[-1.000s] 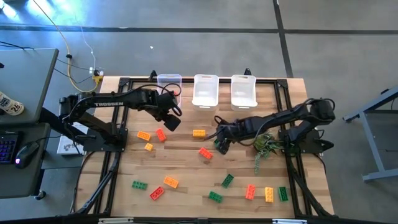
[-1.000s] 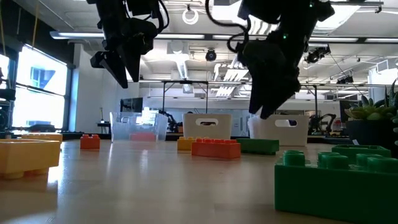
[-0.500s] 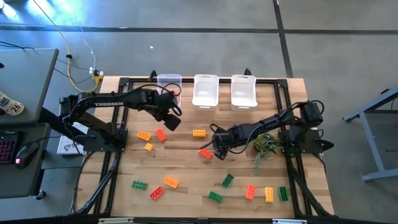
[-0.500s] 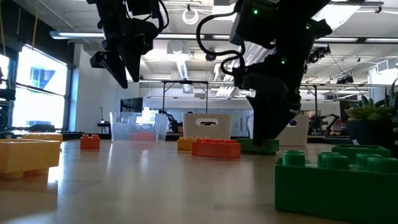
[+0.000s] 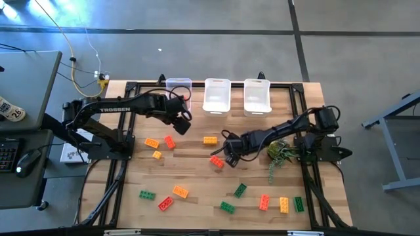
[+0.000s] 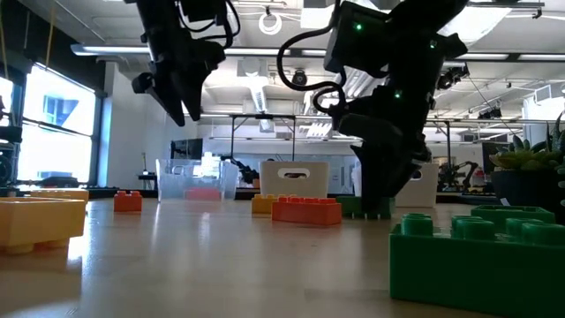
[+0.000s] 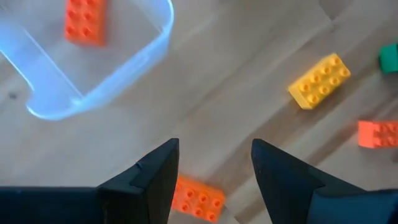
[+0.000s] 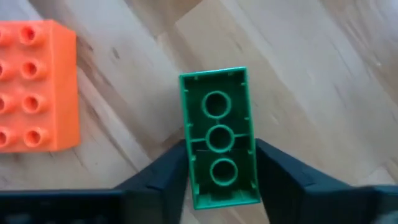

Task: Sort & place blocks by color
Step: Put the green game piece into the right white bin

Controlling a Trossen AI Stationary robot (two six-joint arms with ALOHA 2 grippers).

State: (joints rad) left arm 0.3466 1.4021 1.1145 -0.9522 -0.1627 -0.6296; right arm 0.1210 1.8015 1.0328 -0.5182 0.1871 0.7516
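Reaching low, right gripper (image 8: 219, 186) clamps green block (image 8: 219, 137); left gripper (image 7: 214, 168) hovers, spread.

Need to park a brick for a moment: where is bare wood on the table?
Free: the strip between the three bins and the yellow block; also the middle front, between the orange block and green block. Crowded: around the right gripper and the front right corner.

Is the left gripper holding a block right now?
No. In the left wrist view the left gripper is open with nothing between its fingers, above a red block on the table.
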